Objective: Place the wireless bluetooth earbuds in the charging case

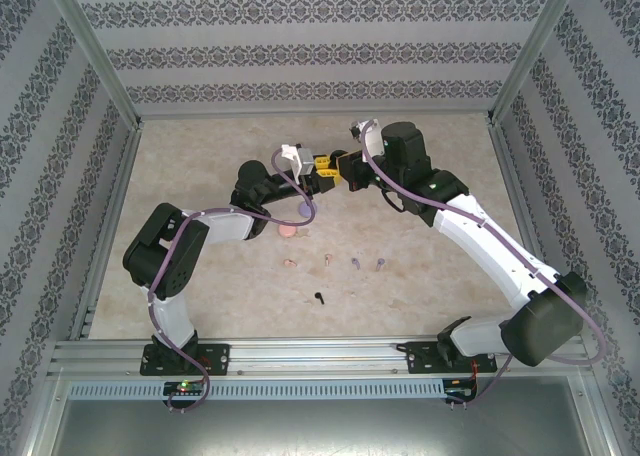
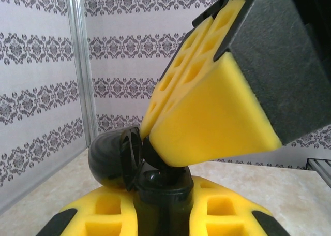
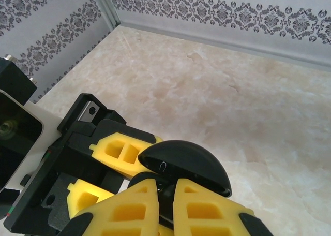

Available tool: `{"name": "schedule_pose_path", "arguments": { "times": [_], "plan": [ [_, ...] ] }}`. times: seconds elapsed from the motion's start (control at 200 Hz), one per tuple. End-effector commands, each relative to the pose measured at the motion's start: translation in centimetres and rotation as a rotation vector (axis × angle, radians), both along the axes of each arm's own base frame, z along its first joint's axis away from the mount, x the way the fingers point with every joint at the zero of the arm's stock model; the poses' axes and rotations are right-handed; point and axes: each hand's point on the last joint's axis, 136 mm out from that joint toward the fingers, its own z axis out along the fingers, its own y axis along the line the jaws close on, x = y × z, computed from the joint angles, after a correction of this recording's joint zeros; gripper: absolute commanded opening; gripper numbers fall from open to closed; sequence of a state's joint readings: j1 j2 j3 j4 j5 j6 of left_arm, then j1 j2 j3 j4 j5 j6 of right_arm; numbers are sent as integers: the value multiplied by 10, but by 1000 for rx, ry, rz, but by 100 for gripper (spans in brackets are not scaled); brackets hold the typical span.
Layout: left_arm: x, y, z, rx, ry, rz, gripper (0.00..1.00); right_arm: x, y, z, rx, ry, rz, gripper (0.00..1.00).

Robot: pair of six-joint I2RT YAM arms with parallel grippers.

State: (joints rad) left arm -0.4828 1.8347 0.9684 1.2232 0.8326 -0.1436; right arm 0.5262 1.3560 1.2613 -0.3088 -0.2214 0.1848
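Over marbled desk: clamping open black case in left gripper, pinching near-shut at lid with right gripper, can't tell on what.

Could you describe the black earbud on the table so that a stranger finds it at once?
Look at the beige marbled table, in the middle of its near half. A short row of pale pink earbuds and purple earbuds lies there. The black earbud lies alone, nearer the front edge, the only dark one.
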Motion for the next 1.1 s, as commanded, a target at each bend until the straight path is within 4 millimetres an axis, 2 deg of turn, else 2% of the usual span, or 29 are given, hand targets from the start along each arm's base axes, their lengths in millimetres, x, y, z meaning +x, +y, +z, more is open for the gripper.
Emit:
{"name": "schedule_pose_path", "arguments": {
  "times": [0.0, 0.045, 0.13, 0.18, 0.22, 0.34, 0.455, 0.595, 0.789, 0.979, 1.094],
  "plan": [
    [-4, 1, 22, -35, -60, 1, 0, -5, 5, -12, -1, 42, 18, 12],
    [-4, 1, 21, -33, -59, 3, 0, -5, 4, -8, 5, 42, 9, 18],
    [-3, 1, 19, -31, -57, 5, 0, -4, -2, 7, 36, 27, -14, 47],
    [-2, 1, 18, -30, -54, 9, 0, -5, -9, 22, 69, 8, -36, 58],
    [-1, 2, 17, -30, -52, 12, 0, -6, -14, 33, 99, -7, -54, 64],
    [-1, 2, 15, -33, -48, 17, 0, -9, -36, 65, 174, -50, -124, 72],
    [0, 2, 14, -35, -46, 20, 0, -8, -51, 71, 182, -41, -190, 73],
    [2, 4, 14, -39, -50, 38, 0, -4, -60, 55, 168, 17, -257, 73],
    [4, 7, 10, -24, -52, 73, 0, -4, -50, 28, 154, 88, -244, 65],
    [3, 7, 10, -20, -49, 73, 0, 2, -37, 15, 72, 111, -200, 79],
    [3, 7, 12, -22, -52, 74, 0, 4, -31, 9, 53, 128, -176, 81]
  ]
}}
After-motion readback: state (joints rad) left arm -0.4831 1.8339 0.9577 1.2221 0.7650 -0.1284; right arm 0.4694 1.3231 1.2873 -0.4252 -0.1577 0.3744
